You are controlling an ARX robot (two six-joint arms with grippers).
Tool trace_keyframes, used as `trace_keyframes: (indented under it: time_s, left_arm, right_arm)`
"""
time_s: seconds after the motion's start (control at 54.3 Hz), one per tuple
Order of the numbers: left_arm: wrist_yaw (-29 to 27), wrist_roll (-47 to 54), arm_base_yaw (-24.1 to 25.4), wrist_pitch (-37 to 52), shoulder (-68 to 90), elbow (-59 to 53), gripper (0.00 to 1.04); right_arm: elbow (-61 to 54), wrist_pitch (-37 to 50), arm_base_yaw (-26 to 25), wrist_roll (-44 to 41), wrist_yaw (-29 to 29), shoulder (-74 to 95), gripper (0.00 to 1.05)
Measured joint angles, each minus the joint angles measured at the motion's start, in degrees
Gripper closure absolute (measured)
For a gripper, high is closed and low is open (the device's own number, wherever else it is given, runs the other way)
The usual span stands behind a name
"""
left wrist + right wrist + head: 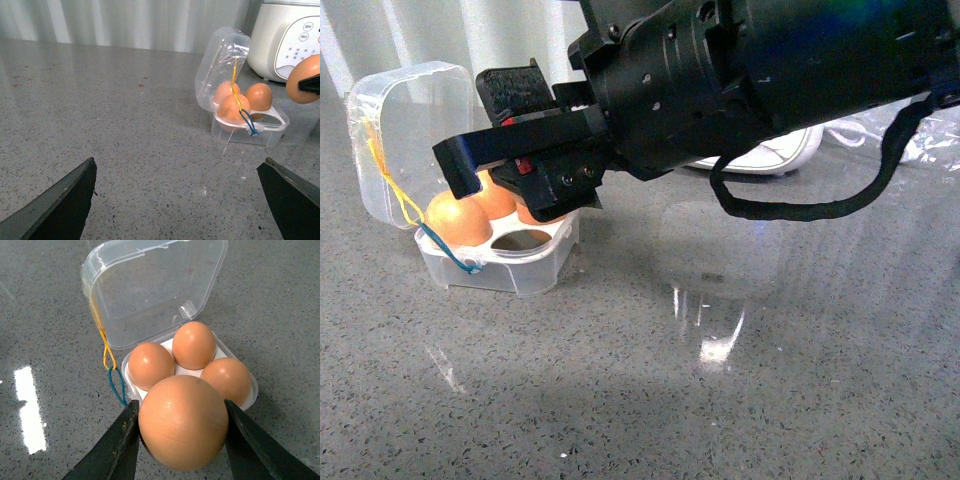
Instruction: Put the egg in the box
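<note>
My right gripper (181,440) is shut on the egg (182,422), an orange-brown one, and holds it just above the near side of the box (252,390). The box is clear plastic with its lid (155,290) open and three like eggs (195,345) in its white tray. In the front view the box (500,268) sits at the left with one empty cell (520,240), and the right gripper (470,125) hangs over it and hides the held egg. In the left wrist view the egg (302,80) hangs beside the box (247,132). My left gripper (180,200) is open and empty over bare counter.
A white appliance (287,40) stands behind the box and also shows in the front view (770,155). Crumpled clear plastic (920,130) lies at the back right. Yellow and blue elastic loops (420,215) hang off the box's left side. The counter is grey speckled stone.
</note>
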Motion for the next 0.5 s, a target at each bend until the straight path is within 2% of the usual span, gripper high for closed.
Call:
trace_keyframes:
  time_s: [0.497]
  left_arm:
    - [0.0,0.0,0.0,0.0,0.0,0.0,0.07]
  right_arm:
    - [6.1,-4.3,1.2,-1.3,2.1,4.6,0.63]
